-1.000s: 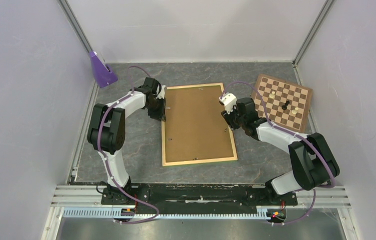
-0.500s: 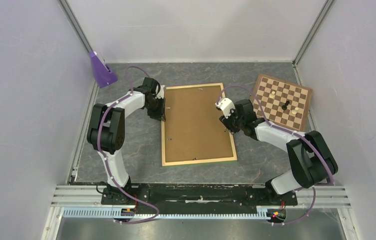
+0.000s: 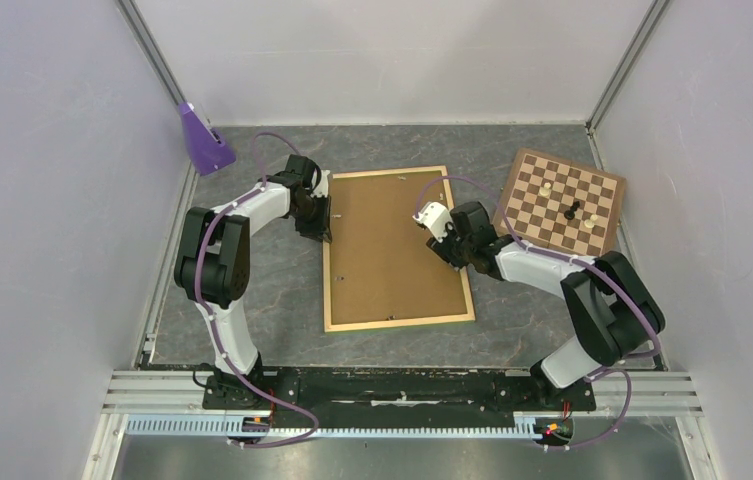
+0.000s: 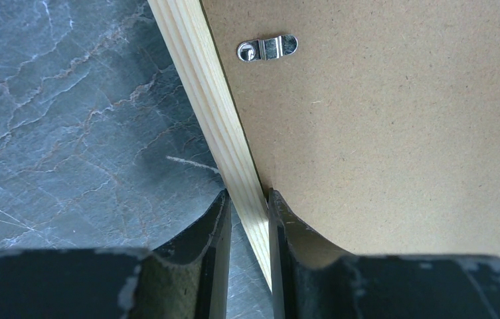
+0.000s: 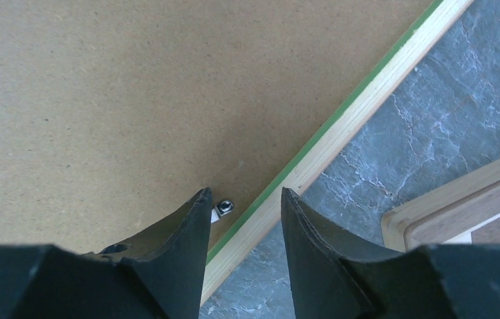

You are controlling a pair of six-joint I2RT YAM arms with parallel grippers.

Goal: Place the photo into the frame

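Frame (image 3: pixel 399 322), back up: left tool (image 4: pixel 247 197) stays clenched on its rail; right tool (image 5: pixel 244 199), released, has shifted inward.

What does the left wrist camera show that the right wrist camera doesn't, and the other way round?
Only the left wrist view shows the left gripper pinching the pale wood rail of the thin rectangular picture frame. Only the right wrist view shows the right gripper, jaws open above the opposite rail, that rail's bright green edge, and a corner of the brown-and-cream wooden chessboard. Both show the plain brown hardboard panel lying in the frame, a small silver metal clip on it, and the grey marbled table.
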